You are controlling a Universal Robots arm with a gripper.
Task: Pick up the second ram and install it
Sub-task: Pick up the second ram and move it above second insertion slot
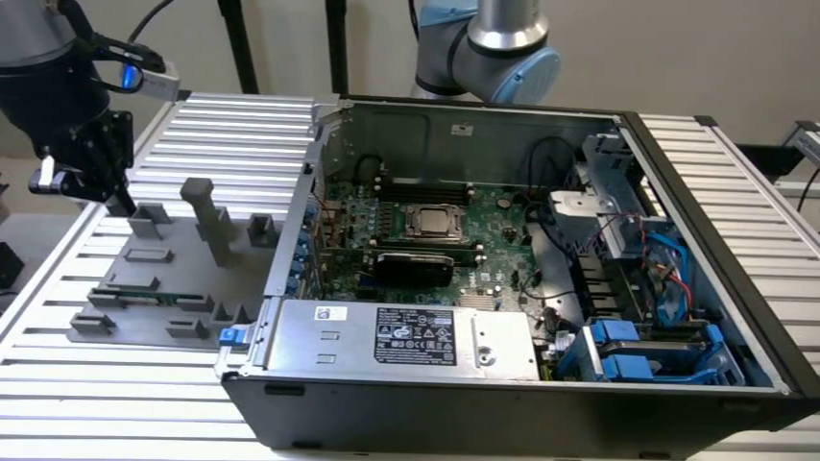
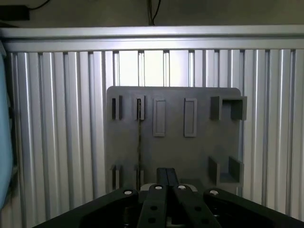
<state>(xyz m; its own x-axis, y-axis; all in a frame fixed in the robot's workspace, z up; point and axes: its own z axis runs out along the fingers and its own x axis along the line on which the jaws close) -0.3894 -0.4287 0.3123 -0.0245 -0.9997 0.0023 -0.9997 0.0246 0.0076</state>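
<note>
A robot arm's tool hangs over the far edge of a grey fixture plate, at the exterior view's left. The plate lies on a ribbed metal tabletop. The tool's 2 fingers are pressed together, clenched on nothing. The second ram, a slim green stick, rests in slots near the plate's front edge, well apart from the tool. On the exterior view's right stands an open computer case with its motherboard exposed.

Soft, even light fills the exterior view, and the table slats gleam pale. In the wrist view, glare washes the far slats while the near edge sits in shadow.
</note>
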